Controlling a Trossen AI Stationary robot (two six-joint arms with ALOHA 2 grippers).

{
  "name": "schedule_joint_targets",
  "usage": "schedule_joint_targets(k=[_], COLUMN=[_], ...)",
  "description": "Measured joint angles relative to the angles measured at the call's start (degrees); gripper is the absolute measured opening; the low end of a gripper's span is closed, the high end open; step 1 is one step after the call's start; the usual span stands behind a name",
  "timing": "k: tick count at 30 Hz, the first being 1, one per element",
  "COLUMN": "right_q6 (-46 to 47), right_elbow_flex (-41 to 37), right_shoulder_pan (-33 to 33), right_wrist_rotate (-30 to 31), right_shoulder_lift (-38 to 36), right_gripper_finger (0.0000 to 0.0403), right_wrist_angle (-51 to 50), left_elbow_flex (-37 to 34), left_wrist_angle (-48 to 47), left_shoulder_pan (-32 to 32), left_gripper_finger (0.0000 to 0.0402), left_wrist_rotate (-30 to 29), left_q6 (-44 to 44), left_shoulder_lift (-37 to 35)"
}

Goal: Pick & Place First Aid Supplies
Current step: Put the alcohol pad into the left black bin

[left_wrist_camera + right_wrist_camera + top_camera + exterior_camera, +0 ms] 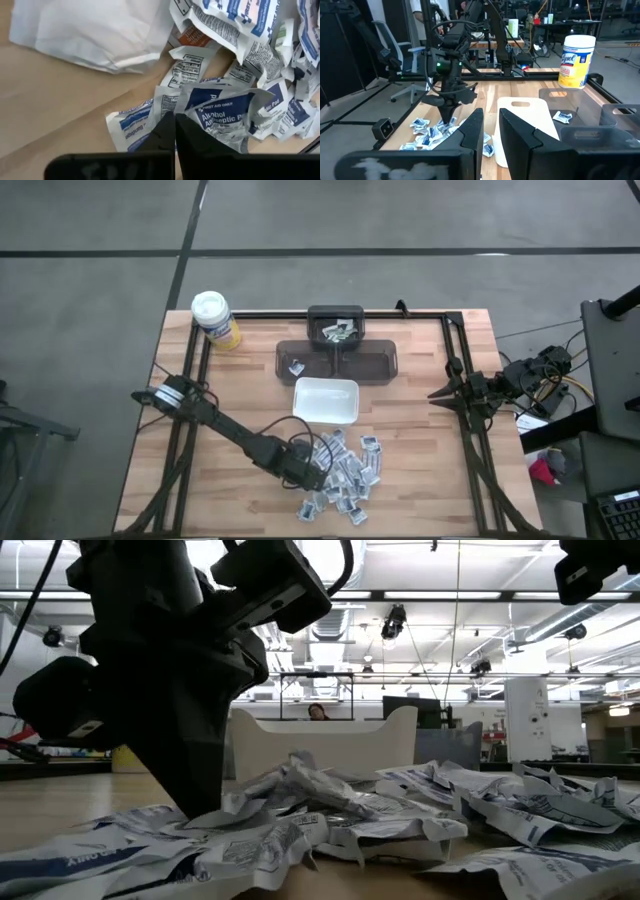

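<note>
Beside the dish (325,400), on its near left, the left gripper (308,476) was down at the left edge of the packets (345,470), which lay heaped just near of the dish. Its fingers (167,135) were pressed together, tips set at the edge of a blue-and-white packet (135,125); whether any paper was caught between them could not be told. The heap spread away from that gripper toward the right, so the nearest packets lay directly under and just right of its tips. The left arm was by far the nearer one to the heap.

Print on the packets could be read in part: "FIRST AID ONLY" and "Alcohol Antiseptic P…" on one, "Bandage" on the one by the tips.

Behind the dish stood a dark tray (337,360) with one packet in its left bay, and behind that a dark bin (336,328) holding a few more. Far left of the tray stood a yellow canister (577,60) marked "Lysol".

Well right of the dish, the right gripper (440,393) waited at the table's edge, fingers slightly apart and holding nothing.
</note>
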Motion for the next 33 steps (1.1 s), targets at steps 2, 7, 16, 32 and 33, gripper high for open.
schedule_joint_targets(k=[2, 7, 16, 32, 33], right_q6=[-0.2, -0.1, -0.2, -0.2, -0.2], right_elbow_flex=[0.0, 0.0, 0.0, 0.0, 0.0], right_shoulder_pan=[0.0, 0.0, 0.0, 0.0, 0.0], right_wrist_rotate=[0.0, 0.0, 0.0, 0.0, 0.0], right_shoulder_lift=[0.0, 0.0, 0.0, 0.0, 0.0], right_gripper_finger=[0.0059, 0.0059, 0.0059, 0.0059, 0.0059], right_wrist_angle=[0.0, 0.0, 0.0, 0.0, 0.0], left_elbow_flex=[0.0, 0.0, 0.0, 2.7, 2.7], left_wrist_angle=[-0.3, -0.5, -0.2, -4.5, -4.7], left_shoulder_pan=[0.1, 0.2, 0.4, 0.6, 0.6], left_gripper_finger=[0.0005, 0.0001, 0.0, 0.0, 0.0], left_wrist_rotate=[-0.9, -3.2, -4.5, -5.8, -5.8], left_q6=[0.0, -0.1, -0.1, 0.8, 0.7], left_shoulder_lift=[-0.2, -1.3, -2.0, -2.3, -2.3])
